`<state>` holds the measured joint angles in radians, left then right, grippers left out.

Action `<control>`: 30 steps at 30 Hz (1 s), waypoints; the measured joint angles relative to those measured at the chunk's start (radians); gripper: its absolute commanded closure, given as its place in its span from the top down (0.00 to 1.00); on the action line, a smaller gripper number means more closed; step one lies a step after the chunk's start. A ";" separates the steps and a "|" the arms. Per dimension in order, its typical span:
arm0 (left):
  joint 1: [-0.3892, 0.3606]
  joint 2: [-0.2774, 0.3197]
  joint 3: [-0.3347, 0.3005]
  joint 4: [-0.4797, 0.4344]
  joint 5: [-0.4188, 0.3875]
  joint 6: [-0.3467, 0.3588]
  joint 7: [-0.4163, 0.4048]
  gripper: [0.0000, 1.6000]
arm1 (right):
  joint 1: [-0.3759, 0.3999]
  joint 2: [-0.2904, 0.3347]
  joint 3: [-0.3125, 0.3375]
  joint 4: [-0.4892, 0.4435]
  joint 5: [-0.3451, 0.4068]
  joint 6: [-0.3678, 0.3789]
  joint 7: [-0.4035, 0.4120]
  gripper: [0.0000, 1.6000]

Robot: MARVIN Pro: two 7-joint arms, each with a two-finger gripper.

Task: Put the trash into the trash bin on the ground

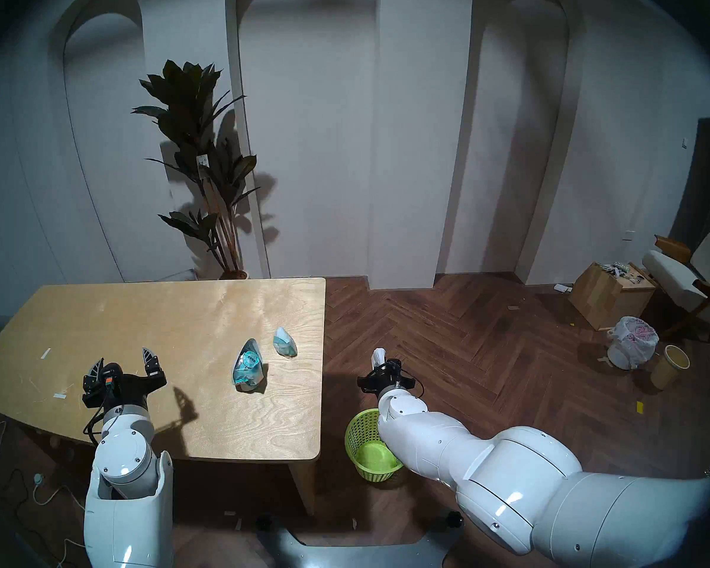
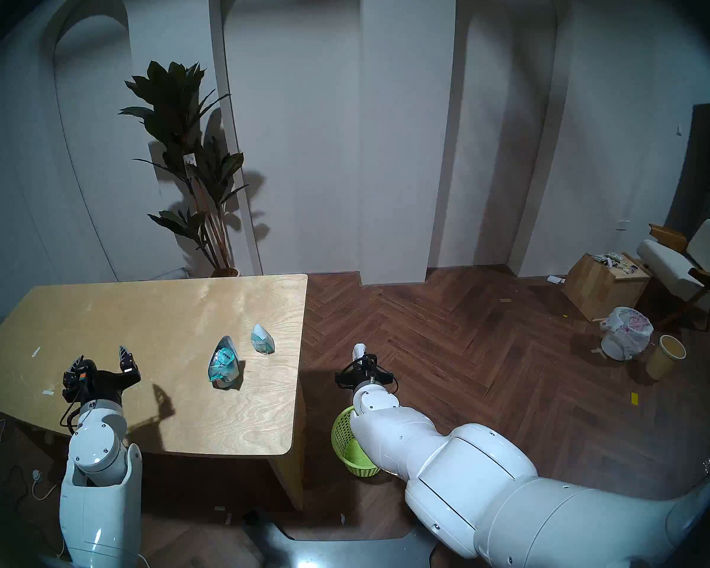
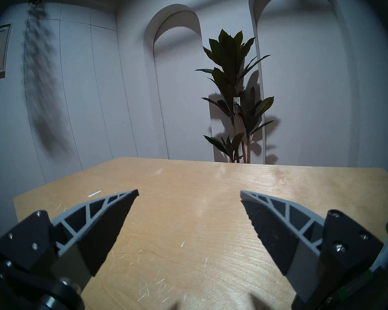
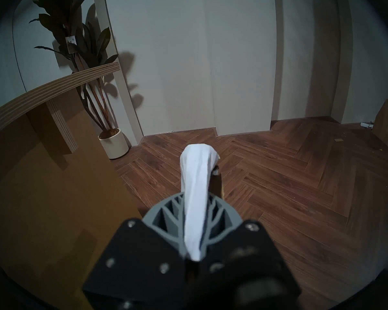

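White packet pinched end-on in right gripper, carried off the table's right edge toward green bin; left gripper gapes empty.

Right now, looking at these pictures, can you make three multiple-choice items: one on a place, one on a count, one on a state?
1. Where is the green bin?
A. On the table
B. On the floor beside the table
C. On the chair

2. How many teal wrappers lie on the table?
A. One
B. Two
C. Four

3. What does the right gripper do?
A. Stands open, empty
B. Grips a wrapper
C. Grips the white packet

Key: 1 B, it stands on floorboards. 2 B, a bigger wrapper and a smaller wrapper. 3 C, the packet sticks out between closed fingers.
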<state>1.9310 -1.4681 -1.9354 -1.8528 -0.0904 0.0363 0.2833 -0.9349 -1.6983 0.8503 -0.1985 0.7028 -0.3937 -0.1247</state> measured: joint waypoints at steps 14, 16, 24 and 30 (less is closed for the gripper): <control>-0.001 0.000 0.000 0.002 0.001 0.000 0.000 1.00 | 0.032 -0.018 0.000 0.031 0.002 0.002 0.006 0.00; -0.001 0.000 0.000 0.002 0.001 0.000 0.000 1.00 | 0.035 -0.019 0.000 0.034 0.002 0.002 0.006 0.15; -0.001 0.000 0.000 0.002 0.001 0.000 -0.001 1.00 | 0.041 -0.021 0.000 0.047 0.004 0.002 0.009 1.00; -0.002 0.000 0.000 0.002 0.001 0.000 -0.001 1.00 | 0.042 -0.021 0.001 0.055 0.007 0.000 0.012 1.00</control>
<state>1.9293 -1.4681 -1.9356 -1.8506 -0.0891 0.0363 0.2826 -0.8928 -1.7194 0.8515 -0.1438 0.7100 -0.3939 -0.1130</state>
